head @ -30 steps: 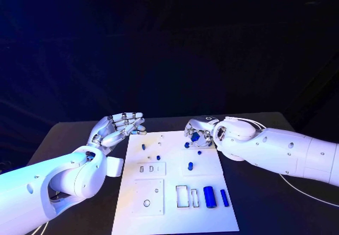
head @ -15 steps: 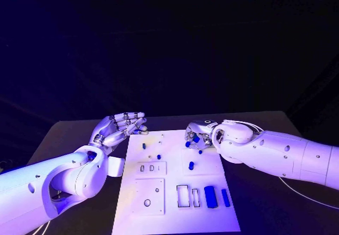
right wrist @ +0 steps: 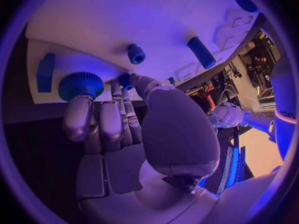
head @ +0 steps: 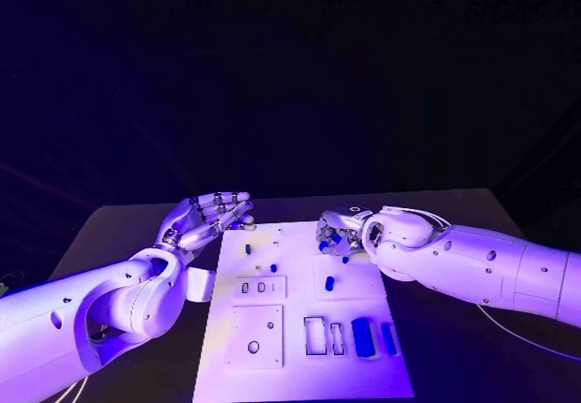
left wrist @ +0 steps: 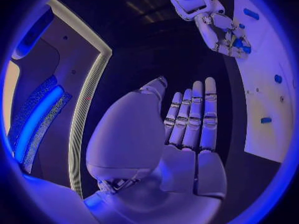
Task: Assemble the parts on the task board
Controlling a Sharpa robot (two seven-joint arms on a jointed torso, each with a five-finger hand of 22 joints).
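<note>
While the left robot hand (head: 208, 217) hovered with fingers spread and nothing held at the board's (head: 303, 369) upper left corner, the right robot hand (head: 340, 232) grasped a blue part (right wrist: 81, 85) above the board's upper right edge.

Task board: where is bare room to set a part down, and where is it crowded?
On the task board, the near strip below the blue blocks is bare. The far edge is crowded: the right hand holds a blue part there, the left hand beside it.
</note>
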